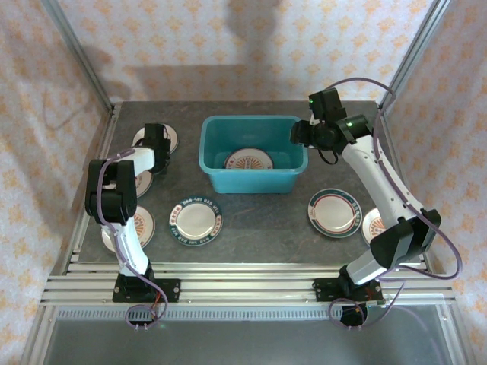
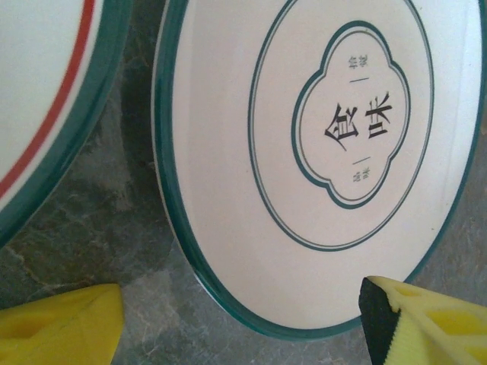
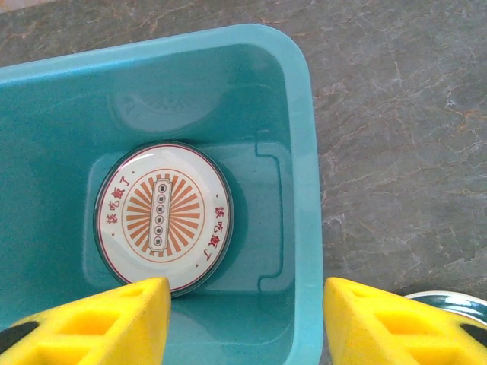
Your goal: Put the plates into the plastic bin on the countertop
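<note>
Yellow fingers [image 2: 61,331] of your left claw [image 2: 242,312] stand spread over a green-rimmed plate [image 2: 304,152] on the worktop [image 2: 99,228]; pinch its near rim squarely. Your right claw [image 3: 245,304] hangs released above the plastic bin [image 3: 304,114].

The plastic bin [image 1: 253,154] stood at the back middle of the countertop [image 1: 259,236], with 1 plate [image 1: 247,160] flat on its floor. Left of it, the back-left plate [image 1: 171,139], middle-left plate [image 1: 144,184] and front-left plate [image 1: 147,223] lay in a line. The centre plate [image 1: 196,220] lay before the bin. The right plate [image 1: 335,211] and far-right plate [image 1: 371,223] lay side by side.
</note>
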Tool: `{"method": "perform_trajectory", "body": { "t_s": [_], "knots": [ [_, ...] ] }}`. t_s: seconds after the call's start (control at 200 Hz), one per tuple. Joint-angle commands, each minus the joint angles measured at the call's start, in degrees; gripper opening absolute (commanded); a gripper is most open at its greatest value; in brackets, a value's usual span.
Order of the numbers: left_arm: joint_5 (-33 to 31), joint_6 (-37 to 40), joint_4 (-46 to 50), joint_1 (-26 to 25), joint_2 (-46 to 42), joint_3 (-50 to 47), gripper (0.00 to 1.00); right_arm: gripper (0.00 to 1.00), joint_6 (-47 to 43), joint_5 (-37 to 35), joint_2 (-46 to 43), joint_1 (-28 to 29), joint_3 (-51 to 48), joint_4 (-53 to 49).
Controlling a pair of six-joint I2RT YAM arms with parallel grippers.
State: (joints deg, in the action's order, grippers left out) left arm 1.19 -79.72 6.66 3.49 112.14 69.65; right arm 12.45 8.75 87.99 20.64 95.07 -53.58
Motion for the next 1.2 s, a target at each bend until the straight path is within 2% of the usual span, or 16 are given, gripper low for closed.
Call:
{"method": "perform_trajectory", "body": {
  "t_s": [0.0, 0.39, 0.756, 1.026, 1.196],
  "knots": [
    [-1.2, -1.2, -3.2, 0.9, 4.0, 2.3, 0.78, 0.55, 0.8, -2.3, -1.4, -0.6, -0.6, -0.4],
    [-0.6, -0.2, -3.6, 1.1, 8.4, 6.7, 0.68, 0.55, 0.9, -2.3, -1.3, -1.3, -1.1, -0.2],
    [-0.6, 0.7, -5.0, 1.2, 9.4, 7.7, 0.41, 0.55, 0.8, -1.8, -0.6, -1.8, -1.4, -0.4],
    [0.3, 0.9, -8.0, 1.1, 7.3, 3.8, 0.23, 0.55, 1.0, -2.7, -3.3, -2.1, -4.5, 1.4],
    [0.7, 1.6, -9.0, 1.1, 5.0, 1.5, 0.14, 0.55, 0.7, -2.2, -3.7, -2.1, -4.9, 1.5]
  ]
}}
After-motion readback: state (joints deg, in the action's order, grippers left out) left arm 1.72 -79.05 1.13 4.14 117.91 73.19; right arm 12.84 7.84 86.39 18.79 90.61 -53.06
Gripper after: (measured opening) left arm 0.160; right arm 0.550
